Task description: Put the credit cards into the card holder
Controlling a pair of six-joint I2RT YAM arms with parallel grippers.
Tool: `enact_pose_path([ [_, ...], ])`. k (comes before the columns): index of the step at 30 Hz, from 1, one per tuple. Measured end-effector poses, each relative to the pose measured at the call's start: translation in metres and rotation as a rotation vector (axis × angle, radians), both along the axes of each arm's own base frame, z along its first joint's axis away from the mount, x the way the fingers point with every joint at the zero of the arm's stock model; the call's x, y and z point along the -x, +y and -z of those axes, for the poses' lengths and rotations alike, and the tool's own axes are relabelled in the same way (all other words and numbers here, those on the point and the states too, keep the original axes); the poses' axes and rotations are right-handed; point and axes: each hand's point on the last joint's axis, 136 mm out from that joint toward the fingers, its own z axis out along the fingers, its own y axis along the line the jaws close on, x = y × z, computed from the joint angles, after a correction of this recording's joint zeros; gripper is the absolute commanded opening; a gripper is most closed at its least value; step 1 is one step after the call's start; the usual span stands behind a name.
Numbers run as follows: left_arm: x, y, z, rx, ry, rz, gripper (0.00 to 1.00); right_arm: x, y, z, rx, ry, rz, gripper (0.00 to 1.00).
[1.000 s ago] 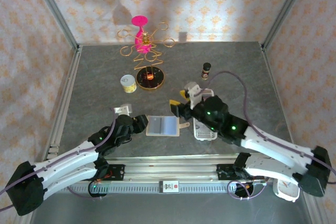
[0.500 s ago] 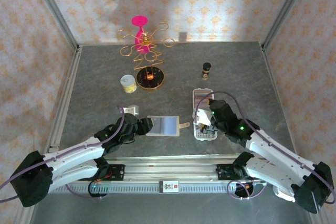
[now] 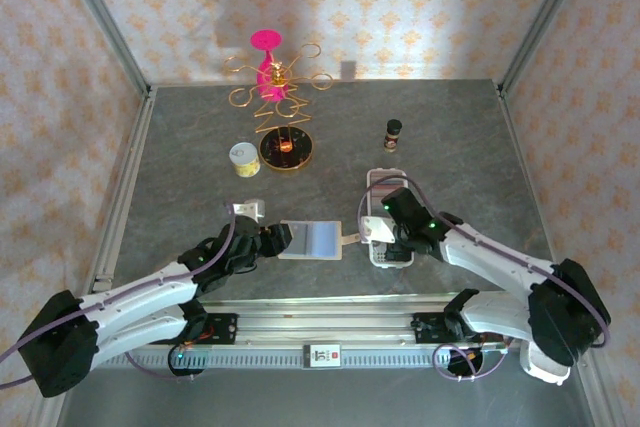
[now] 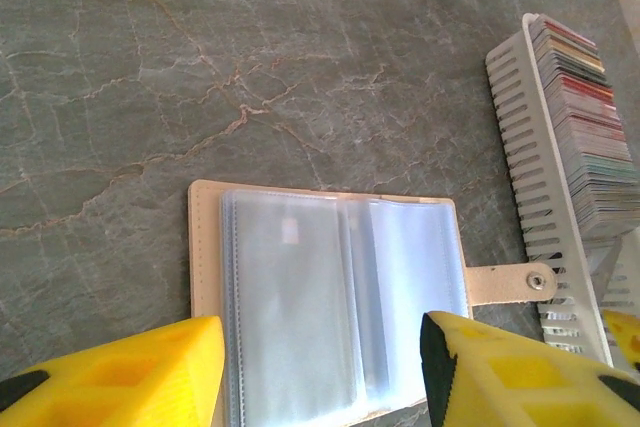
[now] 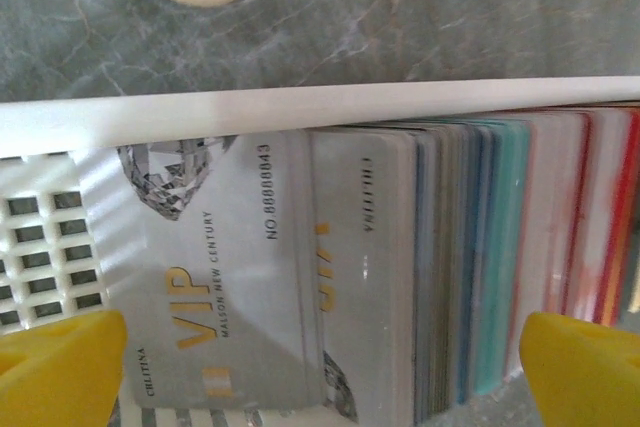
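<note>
You are working on a grey, veined bench (image 3: 200, 147) boxed in by patterned wallpaper, with a gold wire stand (image 3: 277, 112) well behind the action. The card holder (image 3: 312, 240) is lying open and flat near the front edge, its clear sleeves facing up and its snap tab pointing toward the white tray (image 3: 381, 177). That way a card can slide straight in. Your left claw (image 4: 320, 359) is sitting over the holder's near edge with its jaws spread and nothing in them. It is hovering above the holder, not pressing down. The credit cards (image 5: 450, 267) are standing packed on edge in the tray, and a grey VIP card (image 5: 220, 277) is leaning off the end of the stack. Your right claw (image 5: 325, 372) is hanging over them, fully released and empty, with one finger to either side of the stack.

Compared with a second ago, the right claw is no longer reaching toward the holder with narrower jaws. It is now back over the tray with its jaws wide. The left claw is sitting closer to the holder, which is lying where it was.
</note>
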Motion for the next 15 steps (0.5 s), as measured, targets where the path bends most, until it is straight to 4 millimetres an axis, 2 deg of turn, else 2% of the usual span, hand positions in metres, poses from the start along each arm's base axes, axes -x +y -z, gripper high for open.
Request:
enact_pose_path([
  [4, 0.0, 0.0, -0.003, 0.005, -0.013, 0.003, 0.56, -0.001, -0.001, 0.012, 0.041, 0.032, -0.011, 1.0],
  [15, 0.003, 0.004, 0.002, -0.012, -0.017, 0.01, 0.57, -0.022, 0.006, 0.012, 0.056, -0.04, -0.023, 1.0],
])
